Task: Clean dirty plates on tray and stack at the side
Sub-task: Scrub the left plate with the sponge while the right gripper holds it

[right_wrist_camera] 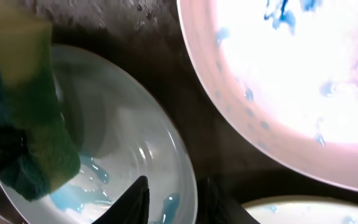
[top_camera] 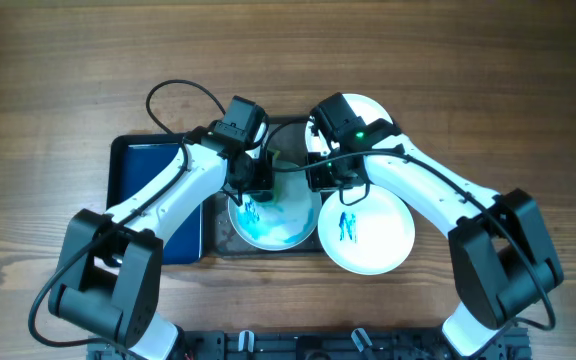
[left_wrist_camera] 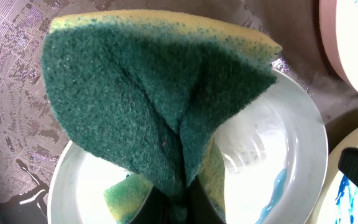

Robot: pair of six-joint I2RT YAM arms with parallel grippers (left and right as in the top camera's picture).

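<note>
Left hand (top_camera: 251,190) is clenched on a green-and-yellow sponge (left_wrist_camera: 154,106), held over a blue-smeared plate (top_camera: 273,228) on the tray (left_wrist_camera: 11,93). Right hand (right_wrist_camera: 174,198) has its fingers astride that plate's rim; whether they pinch it I cannot tell. A scribbled plate (top_camera: 368,232) lies just beside, a third plate (top_camera: 368,108) behind.

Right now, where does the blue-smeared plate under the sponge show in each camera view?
Overhead: smeared plate, centre of the picture.
Left wrist: lower half, under the sponge.
Right wrist: left half, rim inside the right gripper.
Shared landmark: the green sponge held over this plate.
</note>
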